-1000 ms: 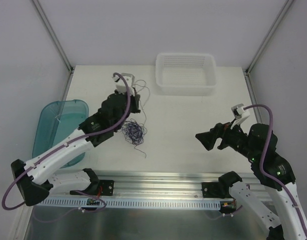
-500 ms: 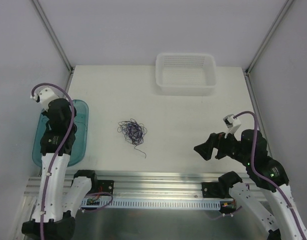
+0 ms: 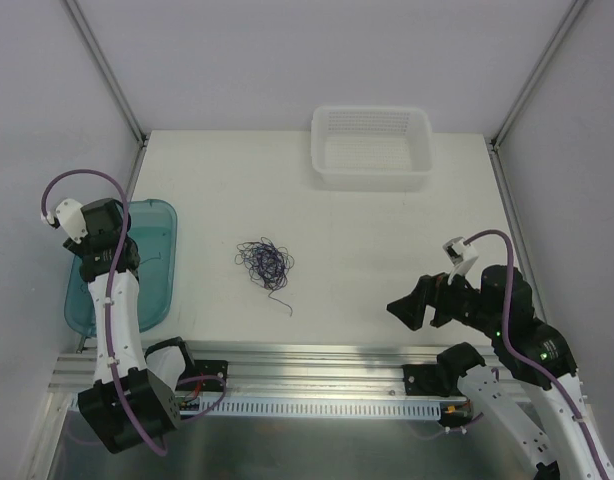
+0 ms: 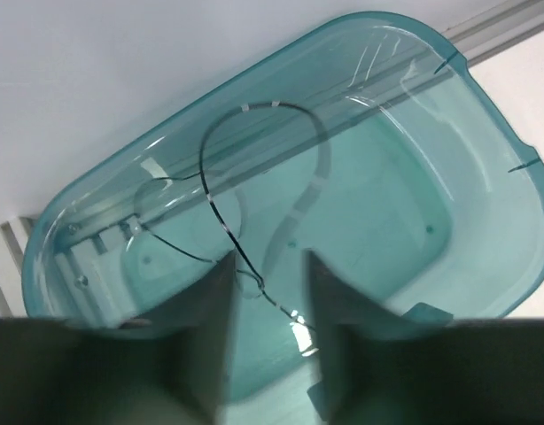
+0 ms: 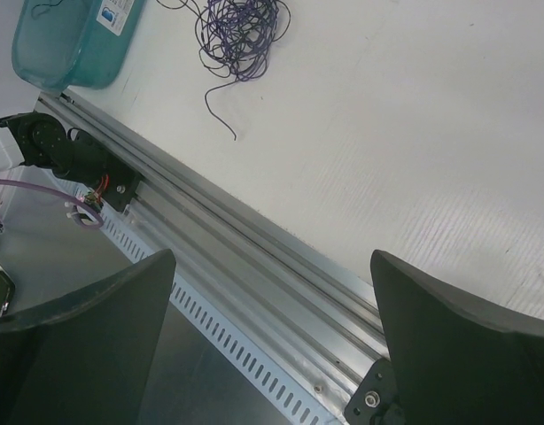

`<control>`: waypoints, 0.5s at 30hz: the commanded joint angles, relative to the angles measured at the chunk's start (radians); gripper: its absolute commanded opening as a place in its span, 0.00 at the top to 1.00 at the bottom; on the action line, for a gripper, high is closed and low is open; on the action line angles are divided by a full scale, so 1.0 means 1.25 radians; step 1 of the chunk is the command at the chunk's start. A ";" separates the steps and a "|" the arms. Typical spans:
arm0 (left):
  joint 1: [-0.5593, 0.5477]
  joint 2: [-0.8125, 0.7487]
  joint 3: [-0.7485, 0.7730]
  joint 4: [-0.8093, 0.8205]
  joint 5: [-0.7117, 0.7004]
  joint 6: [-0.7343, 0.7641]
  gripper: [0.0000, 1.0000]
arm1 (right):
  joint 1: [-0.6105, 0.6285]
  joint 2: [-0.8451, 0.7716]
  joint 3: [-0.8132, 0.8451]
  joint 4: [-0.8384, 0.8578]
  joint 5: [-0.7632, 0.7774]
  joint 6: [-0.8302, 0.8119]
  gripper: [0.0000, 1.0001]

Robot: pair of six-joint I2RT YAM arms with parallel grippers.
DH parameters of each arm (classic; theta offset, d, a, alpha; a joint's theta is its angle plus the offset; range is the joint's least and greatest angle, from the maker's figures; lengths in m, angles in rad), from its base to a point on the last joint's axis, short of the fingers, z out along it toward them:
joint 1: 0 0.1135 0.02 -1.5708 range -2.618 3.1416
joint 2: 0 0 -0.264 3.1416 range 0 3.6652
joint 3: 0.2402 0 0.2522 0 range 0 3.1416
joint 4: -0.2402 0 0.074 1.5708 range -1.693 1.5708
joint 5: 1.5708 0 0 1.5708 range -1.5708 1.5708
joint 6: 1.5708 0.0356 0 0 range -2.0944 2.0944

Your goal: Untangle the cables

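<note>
Left hand hovers over the teal tub, barely parted — a lone cable loops inside. Rightward lie tangled cables, then the right hand, gaping, empty.

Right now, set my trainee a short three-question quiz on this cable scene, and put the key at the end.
1. Fill in the colour: the left claw hovers over a see-through ___ bin, in which a single black strand lies.
2. Pick one. The clump of cables is: A, in that bin; B, on the table, between the two arms; C, hanging from the left claw.
3. True or false: the right claw is open and holds nothing.

Key: 1 teal; 2 B; 3 true.
</note>
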 commanded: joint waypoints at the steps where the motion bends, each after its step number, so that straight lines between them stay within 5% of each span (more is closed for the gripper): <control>1: 0.008 0.004 0.024 0.036 -0.007 -0.036 0.39 | 0.003 -0.002 -0.006 -0.017 -0.009 0.015 0.03; 3: 0.008 -0.021 0.026 0.036 0.005 -0.034 0.02 | 0.003 0.014 -0.007 -0.014 -0.003 0.021 0.03; 8: 0.006 -0.061 0.030 0.036 0.107 -0.022 0.01 | 0.004 0.069 -0.005 0.028 -0.008 0.033 0.03; 12: -0.038 -0.078 0.040 0.039 0.400 -0.002 0.01 | 0.008 0.128 -0.009 0.070 -0.001 0.047 0.03; 15: -0.160 -0.052 0.049 0.039 0.526 0.051 0.01 | 0.021 0.170 -0.013 0.117 0.010 0.064 0.03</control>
